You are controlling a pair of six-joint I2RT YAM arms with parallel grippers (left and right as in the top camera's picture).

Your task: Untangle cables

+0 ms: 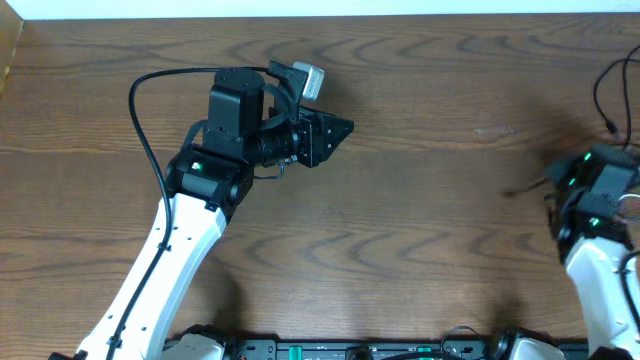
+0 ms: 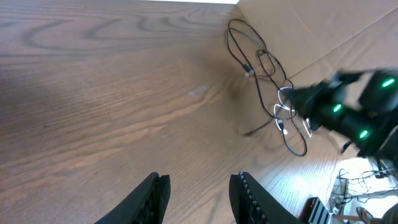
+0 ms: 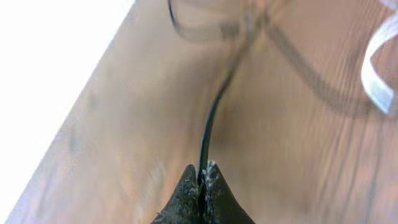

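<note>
the right gripper (image 3: pixel 201 174) is clenched on one black cord (image 3: pixel 210 121), which runs straight out from its fingertips into blurred loops beside a white cord (image 3: pixel 378 74). the left gripper (image 2: pixel 198 186) stands parted and empty, the cables (image 2: pixel 264 74) well beyond its fingers in one tangled heap. untangling looks barely begun, with no cord lying separate yet.

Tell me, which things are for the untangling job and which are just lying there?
For the job:
- black cable, pinched in the right arm's jaws
- white cable

Just there:
- wooden table
- thick black cord fixed to the left arm, which is part of the robot
</note>
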